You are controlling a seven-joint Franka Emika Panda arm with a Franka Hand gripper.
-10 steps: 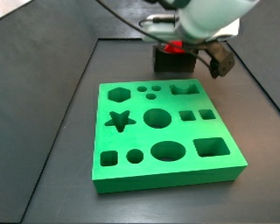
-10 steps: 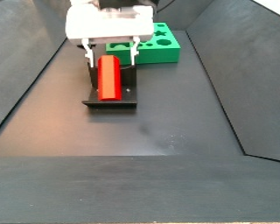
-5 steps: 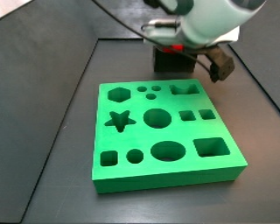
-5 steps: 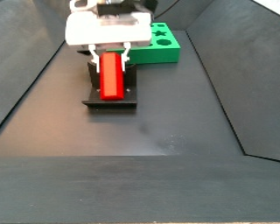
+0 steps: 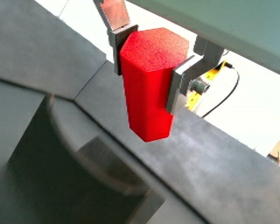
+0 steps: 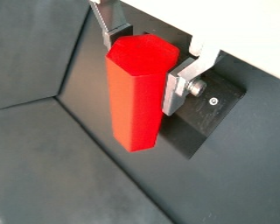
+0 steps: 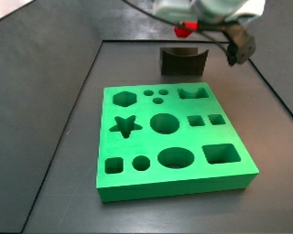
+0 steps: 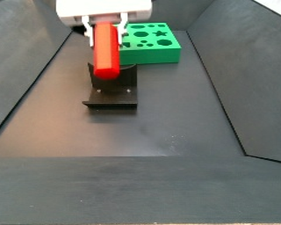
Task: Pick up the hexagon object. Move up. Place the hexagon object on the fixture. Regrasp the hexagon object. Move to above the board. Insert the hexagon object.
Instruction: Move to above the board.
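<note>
Plainly, claw (image 5: 152, 54) grips glossy red hexagon object (image 5: 149, 86)

Bright red hexagon object (image 8: 105, 46); silver pincer (image 5: 154, 54) above dark fixture (image 8: 111, 92); green board (image 7: 174, 135).

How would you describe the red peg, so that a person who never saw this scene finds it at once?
Find the green board at the far end of the dark floor. Before it stands the dark fixture. Above the fixture, the gripper holds the hexagon object: the only red thing, a long six-sided peg.
</note>
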